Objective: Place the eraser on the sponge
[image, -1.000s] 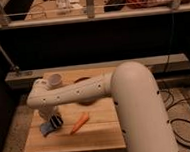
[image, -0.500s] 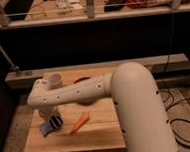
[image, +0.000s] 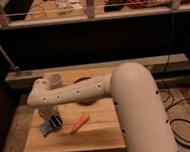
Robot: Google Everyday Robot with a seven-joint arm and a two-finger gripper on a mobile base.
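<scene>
The blue sponge [image: 46, 128] lies flat at the left front of the wooden table [image: 93, 136]. A small dark block, the eraser [image: 55, 122], sits at the sponge's right end, touching or overlapping it. My gripper [image: 48, 116] hangs from the white arm's wrist directly above the eraser and the sponge. The wrist hides the contact between gripper and eraser, so I cannot tell whether the eraser is held or resting on the sponge.
An orange carrot [image: 80, 122] lies just right of the sponge. A round pale cup [image: 54, 80] stands at the back left of the table. My white arm [image: 136, 102] spans the table from the right. Cables [image: 186, 128] run over the floor at right.
</scene>
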